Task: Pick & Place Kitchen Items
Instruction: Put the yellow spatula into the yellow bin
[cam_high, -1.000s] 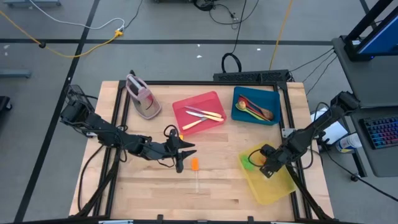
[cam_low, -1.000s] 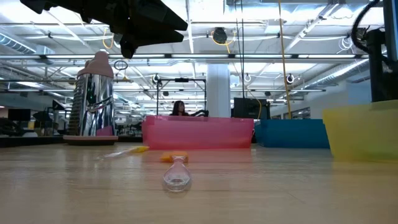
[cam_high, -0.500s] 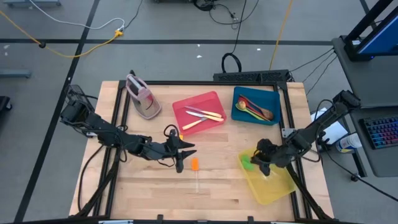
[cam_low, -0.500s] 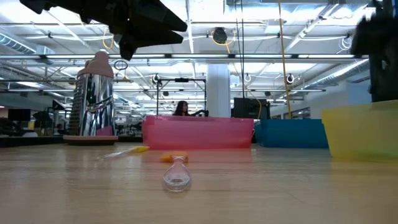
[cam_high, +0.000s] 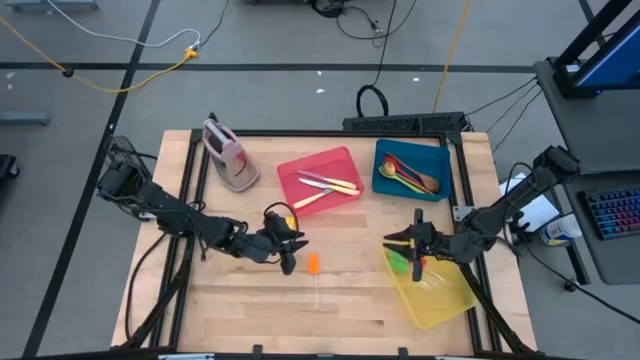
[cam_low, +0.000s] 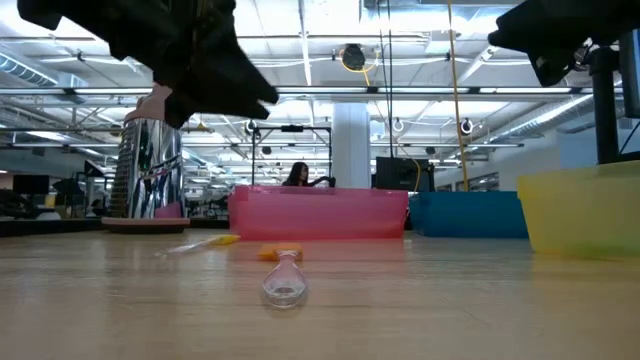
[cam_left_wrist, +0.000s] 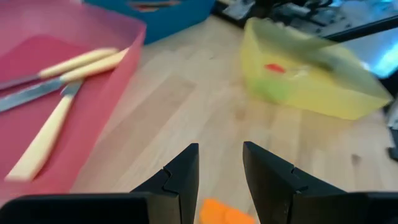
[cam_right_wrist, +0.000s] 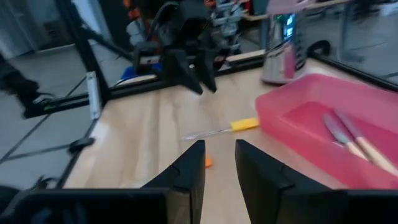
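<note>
the pale wooden table has a broad bare stretch along its near edge, broken only by the clear-handled utensil with an orange head lying near the middle. a second clear-handled piece with a yellow head lies on the wood just beside the near wall of the flat red tray. the flat yellow tray sits at the right edge of the table, tilted, with a corner reaching the border. the flat blue tray stands at the far right, beside the red one, and the pink-grey stand stands near the far left corner.

the room beyond is an open hall with ceiling lights and racks; a person shows far behind the red tray.

cream-handled knives lie in the red tray. green and brown spoons lie in the blue tray. a green-headed piece lies in the yellow tray, and the left wrist view shows a red-headed piece there too.

the left gripper hangs above the table just beside the orange head, fingers parted and holding nothing. the right gripper hangs over the yellow tray's inner edge, fingers parted and empty.
</note>
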